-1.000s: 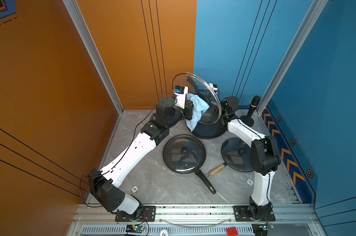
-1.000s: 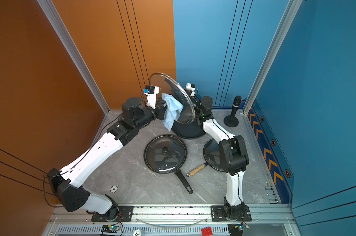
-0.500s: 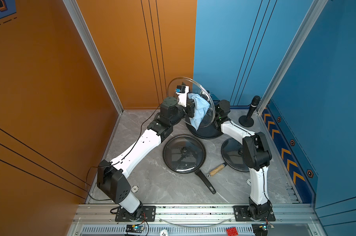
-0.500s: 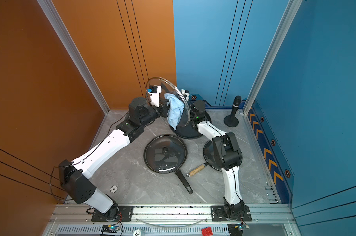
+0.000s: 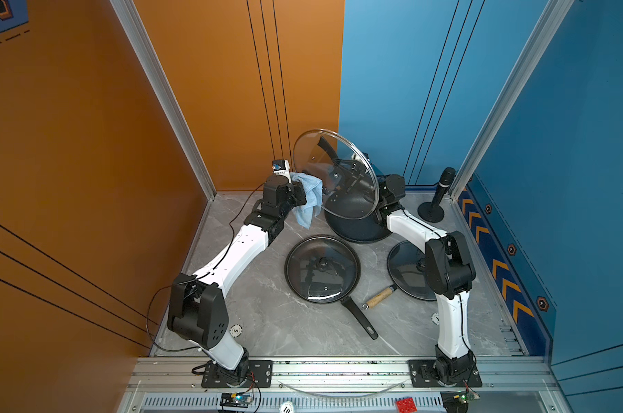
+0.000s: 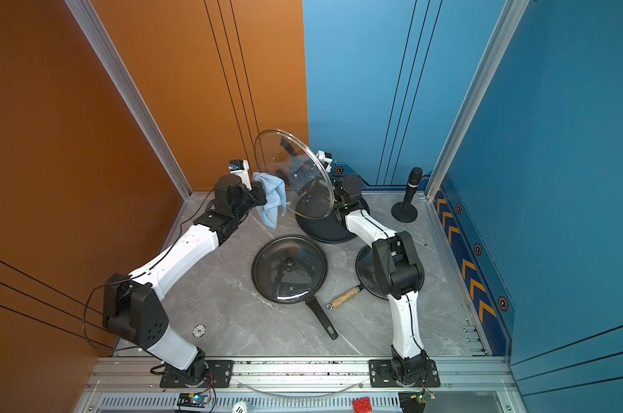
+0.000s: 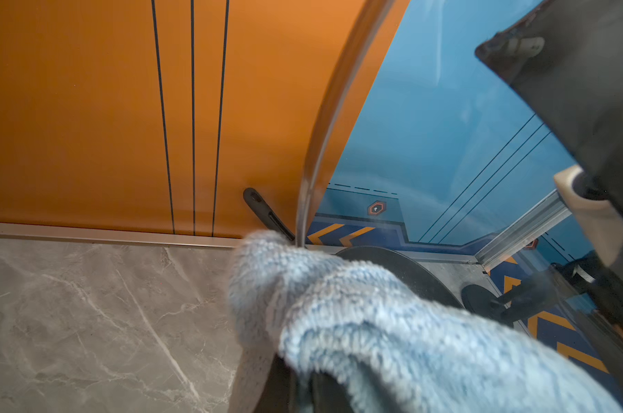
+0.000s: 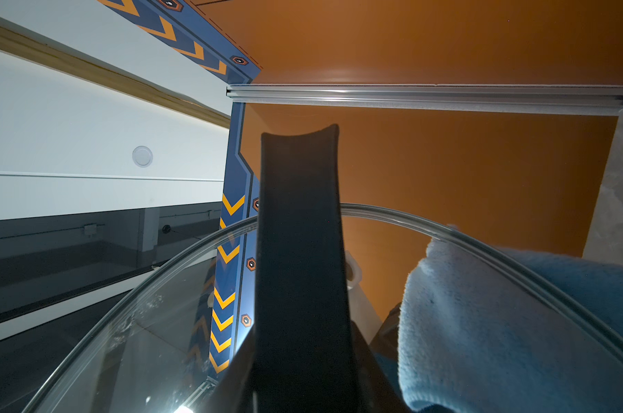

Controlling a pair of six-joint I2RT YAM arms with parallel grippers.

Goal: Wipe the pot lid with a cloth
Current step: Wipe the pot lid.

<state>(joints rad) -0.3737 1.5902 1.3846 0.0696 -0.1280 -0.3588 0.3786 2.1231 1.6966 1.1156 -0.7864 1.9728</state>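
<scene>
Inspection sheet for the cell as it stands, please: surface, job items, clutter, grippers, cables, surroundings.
Surface: grey marble-look tabletop, no spills seen.
Job's things: glass lid held up on edge above dark pot; cloth bunched at its rim, contact unclear.
Clutter: lidded frying pan; wooden-handled pan; microphone-like stand; round token.
Grippers: left gripper shut on cloth; right gripper shut on lid's handle.
Cables: black cable loops loose off left arm.
Surroundings: orange wall, blue wall; red brick on front rail.
</scene>
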